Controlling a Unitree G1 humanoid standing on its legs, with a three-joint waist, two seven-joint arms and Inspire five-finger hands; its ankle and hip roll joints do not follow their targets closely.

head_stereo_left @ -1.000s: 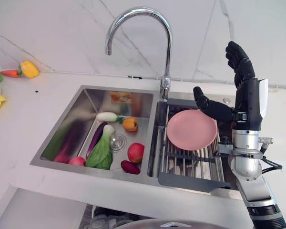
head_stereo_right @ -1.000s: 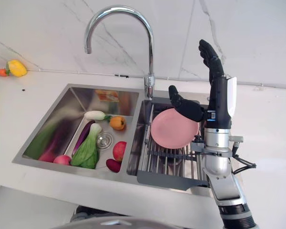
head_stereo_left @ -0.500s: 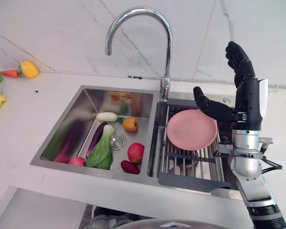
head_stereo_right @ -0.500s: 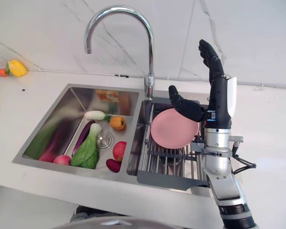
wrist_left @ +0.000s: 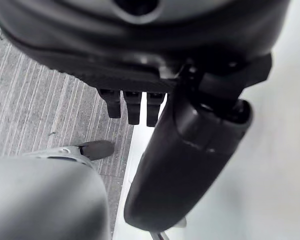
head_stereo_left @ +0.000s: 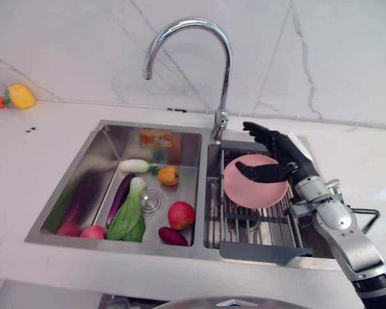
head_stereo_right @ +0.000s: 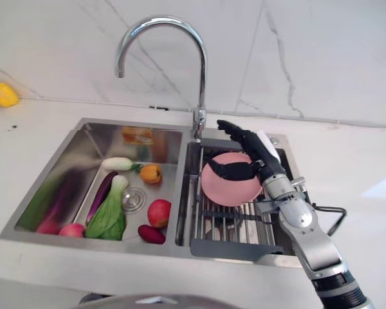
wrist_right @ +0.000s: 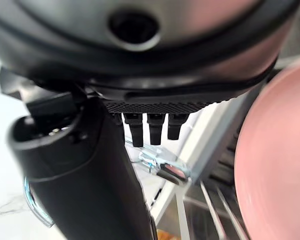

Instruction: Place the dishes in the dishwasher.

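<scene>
One hand matters: your right hand [head_stereo_left: 280, 158] is reaching over the pink plate [head_stereo_left: 254, 187] leaning in the rack [head_stereo_left: 257, 222], fingers [head_stereo_left: 260, 133] extended past its far rim, thumb [head_stereo_left: 254, 171] crossing its face, not gripping.

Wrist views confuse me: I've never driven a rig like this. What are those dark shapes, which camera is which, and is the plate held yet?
The machine is a humanoid robot with two arms, each ending in a dark hand. The two wide pictures come from a stereo camera on its head, looking down at a double sink with a tall tap. The two close pictures come from cameras on the wrists; the dark shapes there are each hand's own thumb and fingers.

The sink's left basin holds toy fruit and vegetables, such as a red apple. The right basin holds a wire rack with a pink plate leaning in it.

The right hand is at the plate: thumb across its front, fingers straight past its top edge. It does not look gripped yet. The left hand shows over grey floor, holding nothing.
</scene>
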